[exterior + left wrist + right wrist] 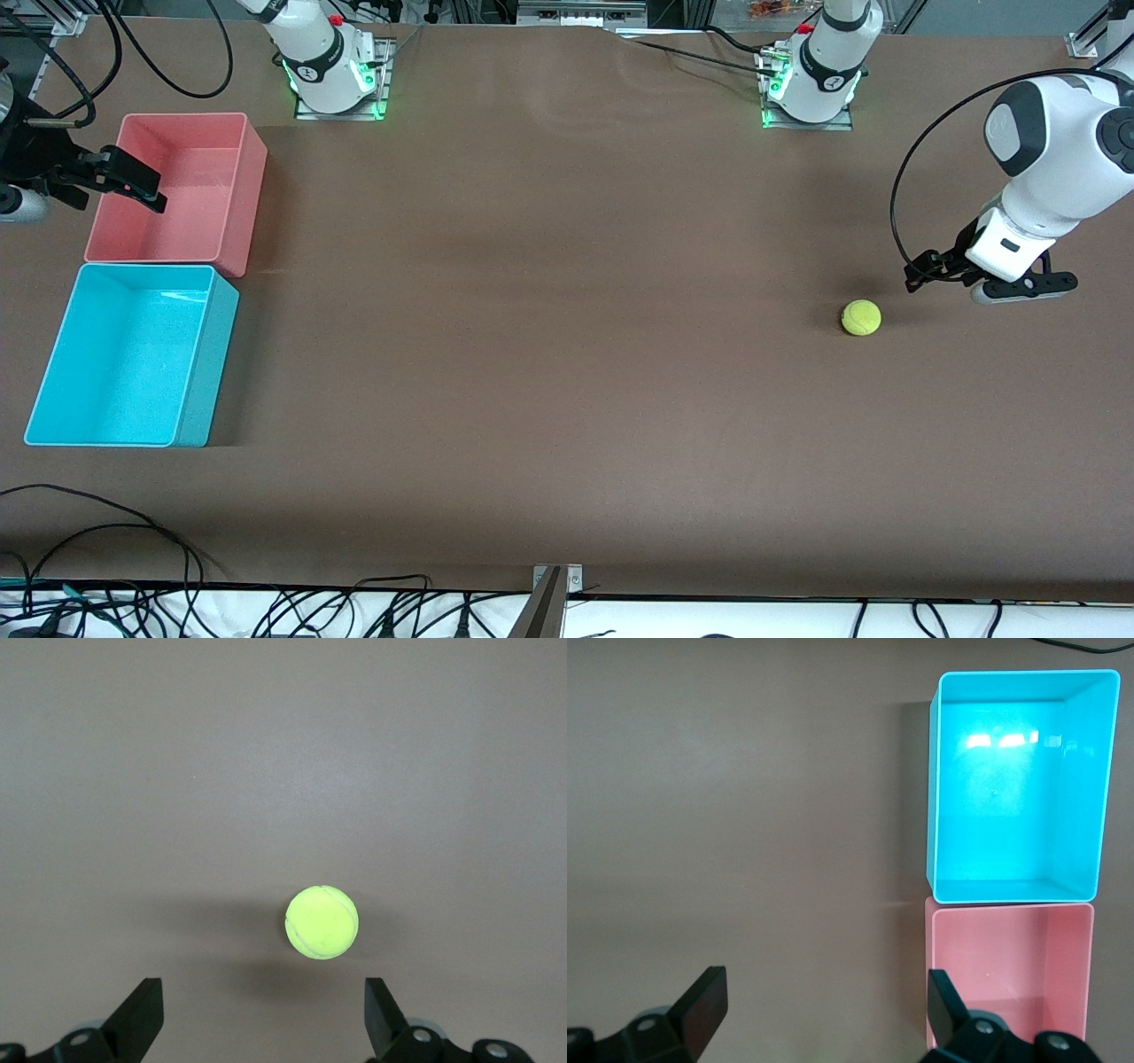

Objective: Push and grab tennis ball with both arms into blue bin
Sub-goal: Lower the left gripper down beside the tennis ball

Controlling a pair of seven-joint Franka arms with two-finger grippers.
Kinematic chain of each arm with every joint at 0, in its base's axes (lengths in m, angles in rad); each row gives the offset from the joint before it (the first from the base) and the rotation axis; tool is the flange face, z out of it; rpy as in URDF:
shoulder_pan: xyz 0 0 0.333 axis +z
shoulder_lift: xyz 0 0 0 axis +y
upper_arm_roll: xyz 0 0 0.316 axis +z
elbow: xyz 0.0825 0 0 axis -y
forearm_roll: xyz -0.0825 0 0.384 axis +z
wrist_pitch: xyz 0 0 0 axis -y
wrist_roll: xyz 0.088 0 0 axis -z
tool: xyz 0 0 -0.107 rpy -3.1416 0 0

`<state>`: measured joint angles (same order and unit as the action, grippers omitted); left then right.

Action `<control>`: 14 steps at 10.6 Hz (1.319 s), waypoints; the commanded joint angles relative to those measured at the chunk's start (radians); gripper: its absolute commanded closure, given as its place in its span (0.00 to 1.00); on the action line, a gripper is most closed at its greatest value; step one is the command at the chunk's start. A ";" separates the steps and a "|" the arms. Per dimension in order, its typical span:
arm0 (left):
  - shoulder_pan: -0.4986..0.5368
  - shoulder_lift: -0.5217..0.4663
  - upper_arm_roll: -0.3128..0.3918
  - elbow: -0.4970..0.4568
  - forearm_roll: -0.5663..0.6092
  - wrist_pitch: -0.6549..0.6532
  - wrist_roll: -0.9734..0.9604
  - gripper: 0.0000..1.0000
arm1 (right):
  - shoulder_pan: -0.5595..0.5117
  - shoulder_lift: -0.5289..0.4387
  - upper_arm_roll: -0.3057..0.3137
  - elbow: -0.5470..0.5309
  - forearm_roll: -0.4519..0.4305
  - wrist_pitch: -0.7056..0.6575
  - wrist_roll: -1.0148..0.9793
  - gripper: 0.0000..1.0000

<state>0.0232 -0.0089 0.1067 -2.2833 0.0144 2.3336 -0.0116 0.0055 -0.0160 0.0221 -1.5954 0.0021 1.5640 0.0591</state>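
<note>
The tennis ball (860, 317) is small and yellow-green and lies on the brown table toward the left arm's end. My left gripper (1019, 289) hangs well above the table beside the ball, toward the table's end. In the left wrist view its fingers (142, 1014) stand wide open and empty, with the ball (322, 921) lying ahead of them and not touching. The blue bin (124, 354) stands empty at the right arm's end. My right gripper (133, 182) hovers open and empty high above the table at the inner side of the pink bin; its wrist view shows the blue bin (1019, 780).
A pink-red bin (190, 190) of the same size stands against the blue bin, farther from the front camera, and also shows in the right wrist view (1010, 966). A wide stretch of brown table lies between ball and bins. Black cables (133, 532) run along the table's front edge.
</note>
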 commanded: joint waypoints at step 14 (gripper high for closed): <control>0.038 0.113 0.016 -0.148 -0.030 0.228 0.782 1.00 | 0.004 -0.030 -0.001 -0.034 0.004 0.008 0.002 0.00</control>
<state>0.0552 0.0979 0.1191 -2.4190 -0.0035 2.5532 0.6069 0.0063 -0.0188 0.0222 -1.5988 0.0021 1.5640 0.0591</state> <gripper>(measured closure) 0.991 0.000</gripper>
